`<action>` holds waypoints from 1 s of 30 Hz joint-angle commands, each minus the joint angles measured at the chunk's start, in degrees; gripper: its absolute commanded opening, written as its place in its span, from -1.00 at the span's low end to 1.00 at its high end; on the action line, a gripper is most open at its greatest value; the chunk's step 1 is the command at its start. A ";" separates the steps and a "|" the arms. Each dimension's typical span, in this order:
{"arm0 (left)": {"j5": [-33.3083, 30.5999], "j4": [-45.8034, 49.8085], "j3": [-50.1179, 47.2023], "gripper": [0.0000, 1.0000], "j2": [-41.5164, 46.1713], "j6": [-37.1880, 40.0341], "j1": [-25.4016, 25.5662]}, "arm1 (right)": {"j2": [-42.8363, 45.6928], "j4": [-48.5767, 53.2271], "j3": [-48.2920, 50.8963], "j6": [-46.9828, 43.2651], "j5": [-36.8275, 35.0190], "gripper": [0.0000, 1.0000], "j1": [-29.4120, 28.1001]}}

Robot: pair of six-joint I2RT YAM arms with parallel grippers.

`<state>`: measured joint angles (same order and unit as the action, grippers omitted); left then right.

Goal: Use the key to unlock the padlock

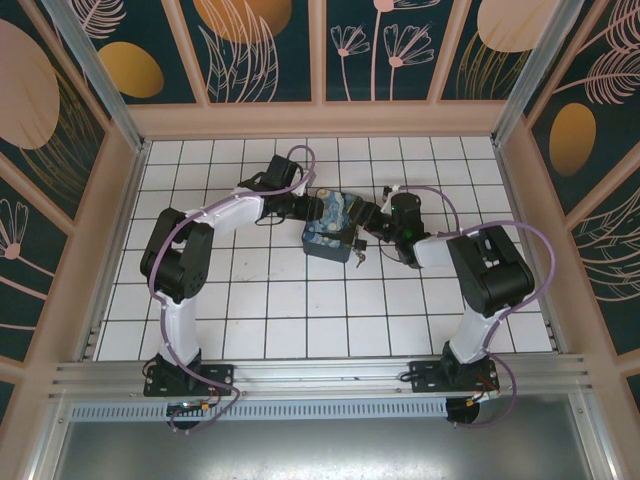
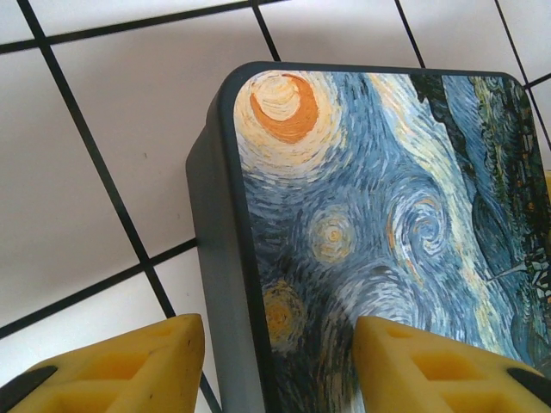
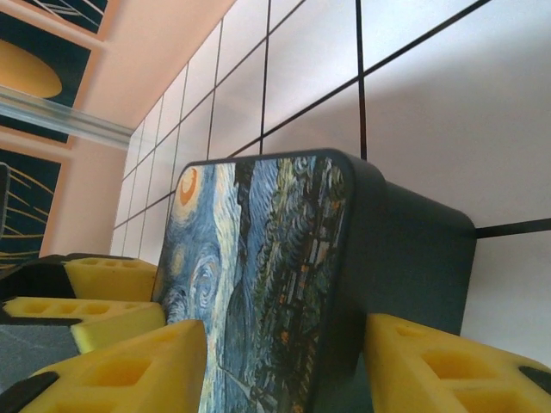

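From above, the tin box [image 1: 328, 228] lies between the left gripper [image 1: 300, 214] and the right gripper [image 1: 362, 224], and the padlock [image 1: 360, 256] sits at the box's near right corner. In the left wrist view, yellow fingers [image 2: 129, 361] stand half apart astride the box's edge; I cannot tell if they grip it. In the right wrist view, fingers [image 3: 456, 361] straddle the box the same way, and again I cannot tell.

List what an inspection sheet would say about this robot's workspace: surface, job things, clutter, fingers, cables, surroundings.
Surface: white tiled table with black grid lines.
Job's things: small dark padlock at the near right corner of the blue painted box; small key hanging below the padlock.
Clutter: nothing seen.
Fingers: left fingers sit either side of one box edge; right fingers straddle the opposite end; contact unclear for both.
Cables: purple cables loop along both arms.
Surroundings: panels painted with flowers; metal rail at the near edge.
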<state>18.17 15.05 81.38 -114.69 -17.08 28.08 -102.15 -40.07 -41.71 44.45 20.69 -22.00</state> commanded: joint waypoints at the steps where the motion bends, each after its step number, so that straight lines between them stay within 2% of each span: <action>1: -3.02 3.39 -3.02 -0.03 -2.53 -0.20 -0.89 | -2.81 -0.53 -2.22 1.87 3.59 0.01 -1.62; 4: -2.32 2.79 -3.45 -0.05 -2.11 -0.63 -1.09 | -2.41 -1.23 -2.00 2.38 3.40 -0.02 -2.21; 9: -1.34 3.22 -3.92 -0.08 -2.82 0.16 -1.09 | -1.25 -7.49 -0.36 5.09 4.21 -0.25 -2.74; 15: 0.07 1.70 -6.97 -0.13 -2.02 -0.38 -1.27 | 2.32 -9.06 -1.28 6.16 4.23 -0.28 -5.30; 20: 6.70 -1.03 -9.18 -0.15 -1.17 -2.38 -1.40 | 4.51 -6.44 -4.56 6.11 4.64 -0.33 -7.31; 30: 19.76 -8.63 -14.25 -0.13 3.12 -8.06 -1.53 | 8.87 -0.06 -8.41 3.76 3.84 -0.33 -11.40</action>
<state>26.50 2.50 70.67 -110.52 -22.79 22.85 -97.49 -32.99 -44.31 49.63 18.24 -28.58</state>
